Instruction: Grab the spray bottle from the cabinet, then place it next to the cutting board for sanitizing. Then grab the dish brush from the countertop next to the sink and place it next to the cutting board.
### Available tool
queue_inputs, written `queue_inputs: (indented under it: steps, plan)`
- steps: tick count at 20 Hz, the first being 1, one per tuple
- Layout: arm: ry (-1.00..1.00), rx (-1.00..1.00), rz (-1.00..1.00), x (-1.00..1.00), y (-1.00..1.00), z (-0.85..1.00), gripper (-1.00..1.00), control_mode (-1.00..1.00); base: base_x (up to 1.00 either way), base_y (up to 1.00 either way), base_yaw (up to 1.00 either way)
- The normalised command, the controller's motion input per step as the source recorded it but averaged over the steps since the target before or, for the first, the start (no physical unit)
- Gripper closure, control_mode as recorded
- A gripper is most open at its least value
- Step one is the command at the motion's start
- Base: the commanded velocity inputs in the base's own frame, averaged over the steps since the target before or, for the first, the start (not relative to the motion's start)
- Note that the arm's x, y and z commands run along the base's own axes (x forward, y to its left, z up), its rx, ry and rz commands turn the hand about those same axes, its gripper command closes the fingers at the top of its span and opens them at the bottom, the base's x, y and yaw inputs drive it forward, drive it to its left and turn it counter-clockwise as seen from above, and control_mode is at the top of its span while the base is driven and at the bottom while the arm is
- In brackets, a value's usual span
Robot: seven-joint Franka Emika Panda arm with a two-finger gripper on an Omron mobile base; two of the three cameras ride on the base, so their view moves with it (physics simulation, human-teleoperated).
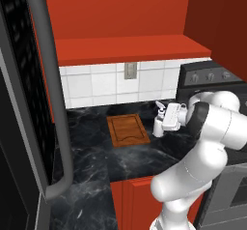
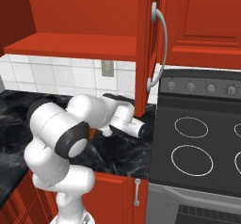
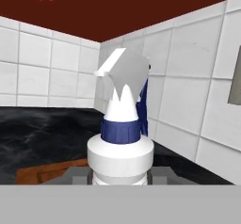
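The hand [image 1: 163, 121] is closed around the body of the spray bottle [image 1: 159, 119], holding it upright. In the left base view the bottle's base sits at or just above the black marble desk [image 1: 91, 142]; whether it touches cannot be told. In the hand view the bottle [image 3: 120, 138] stands straight ahead between the fingertips, with a blue collar and a white trigger head on top. The cutting board [image 1: 128, 129] lies flat on the desk just to the left of the hand and bottle in the left base view, close to the bottle but with a narrow strip of desk between them. In the hand view a corner of the board [image 3: 52, 171] shows low beside the bottle. Behind the hand is the white tiled wall [image 1: 103, 86], and above it hangs the red cabinet [image 1: 130, 48] with its door [image 2: 148, 44] standing open. The stove [image 2: 197, 143] lies to the right of the hand.
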Motion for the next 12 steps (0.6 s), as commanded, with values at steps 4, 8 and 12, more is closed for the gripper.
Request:
queue_inputs:
  steps: [4, 8, 12]
  plan:
    - [0.00, 0.00, 0.00, 0.00, 0.00, -0.21, 1.00, -1.00, 0.00, 0.00, 0.00]
    - [0.00, 0.00, 0.00, 0.00, 0.00, -0.17, 1.00, -1.00, 0.00, 0.00, 0.00]
    - [0.00, 0.00, 0.00, -0.03, 0.00, -0.09, -1.00, -1.00, 0.00, 0.00, 0.00]
